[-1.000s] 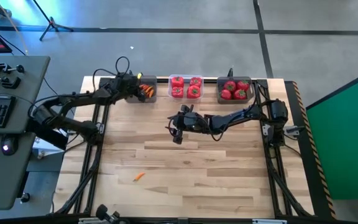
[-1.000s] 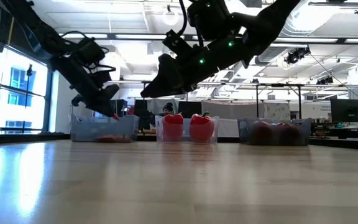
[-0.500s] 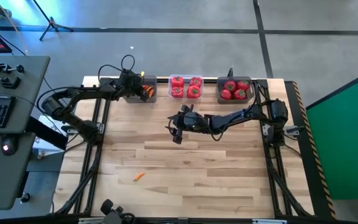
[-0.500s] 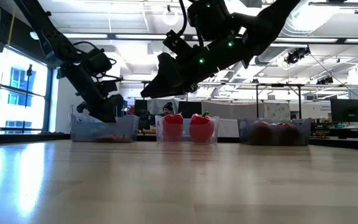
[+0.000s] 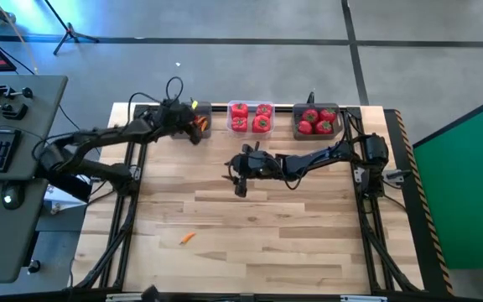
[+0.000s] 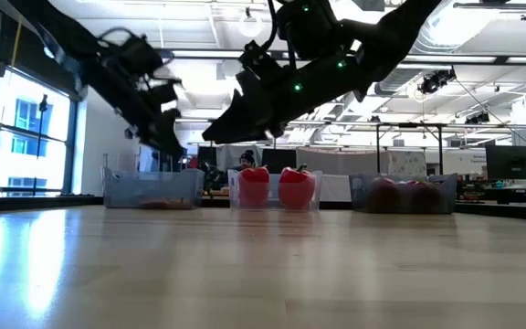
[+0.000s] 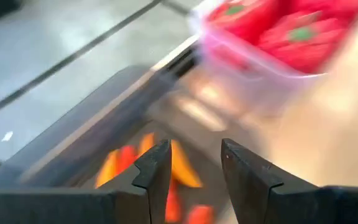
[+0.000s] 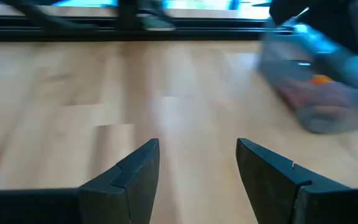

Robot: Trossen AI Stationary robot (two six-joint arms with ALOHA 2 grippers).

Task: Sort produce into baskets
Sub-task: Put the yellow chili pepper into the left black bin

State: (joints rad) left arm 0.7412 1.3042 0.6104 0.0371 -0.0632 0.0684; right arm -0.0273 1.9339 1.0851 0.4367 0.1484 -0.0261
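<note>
Left gripper (image 5: 193, 134): jaws parted, empty, above carrot bin (image 5: 199, 122), tabletop's far edge. Right gripper (image 5: 235, 174): jaws parted, empty, mid-tabletop.

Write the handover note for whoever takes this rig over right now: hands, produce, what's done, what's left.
Left hand: open, empty, over the left basket holding carrot pieces.
Right hand: open, empty, hovering over mid-table.
Middle basket: red peppers. Right basket: tomatoes.
Done: nearly all produce is binned.
Left: one carrot piece lies loose on the table near the front left; it likely belongs in the left basket.
</note>
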